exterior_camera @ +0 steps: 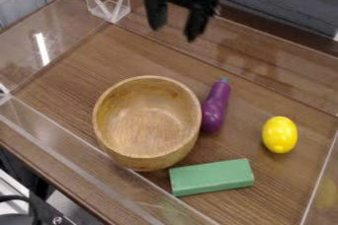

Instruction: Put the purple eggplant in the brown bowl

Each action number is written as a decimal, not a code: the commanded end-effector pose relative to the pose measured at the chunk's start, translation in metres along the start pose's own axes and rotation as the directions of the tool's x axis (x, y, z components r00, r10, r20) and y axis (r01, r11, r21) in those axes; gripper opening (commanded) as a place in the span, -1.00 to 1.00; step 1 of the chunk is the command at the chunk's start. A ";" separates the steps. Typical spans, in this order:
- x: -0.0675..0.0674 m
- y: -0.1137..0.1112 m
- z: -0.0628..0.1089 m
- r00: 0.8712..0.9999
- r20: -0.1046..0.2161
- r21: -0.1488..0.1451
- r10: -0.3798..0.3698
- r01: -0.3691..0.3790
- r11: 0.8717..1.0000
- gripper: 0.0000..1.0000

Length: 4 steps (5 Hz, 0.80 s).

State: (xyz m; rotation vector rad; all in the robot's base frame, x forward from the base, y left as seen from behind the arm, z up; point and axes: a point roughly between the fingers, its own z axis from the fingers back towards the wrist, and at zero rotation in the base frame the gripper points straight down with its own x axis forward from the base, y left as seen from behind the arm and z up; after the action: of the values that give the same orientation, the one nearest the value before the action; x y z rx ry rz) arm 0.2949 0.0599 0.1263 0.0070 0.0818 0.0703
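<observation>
The purple eggplant (215, 107) lies on the wooden table just right of the brown bowl (146, 120), its dark stem tip pointing away from me. The bowl is large, round and holds nothing. My gripper (176, 20) hangs high near the back of the table, up and to the left of the eggplant. Its black fingers (196, 24) point down and stand apart with nothing between them.
A yellow lemon (279, 134) sits right of the eggplant. A green rectangular block (211, 178) lies in front of the bowl. Clear plastic walls (40, 46) ring the table, and a small clear stand (106, 2) sits at the back left.
</observation>
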 end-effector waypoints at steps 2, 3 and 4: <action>0.034 0.043 0.017 0.994 0.109 0.025 -0.029 0.027 0.999 1.00; 0.032 0.043 0.009 0.996 0.085 0.008 -0.031 0.031 0.999 1.00; 0.029 0.044 0.000 0.998 0.061 -0.004 -0.030 0.030 1.000 1.00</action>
State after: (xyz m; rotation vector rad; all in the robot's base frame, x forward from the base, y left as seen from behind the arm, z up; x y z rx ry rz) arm 0.3182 0.1004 0.1088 -0.0107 0.0736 0.0294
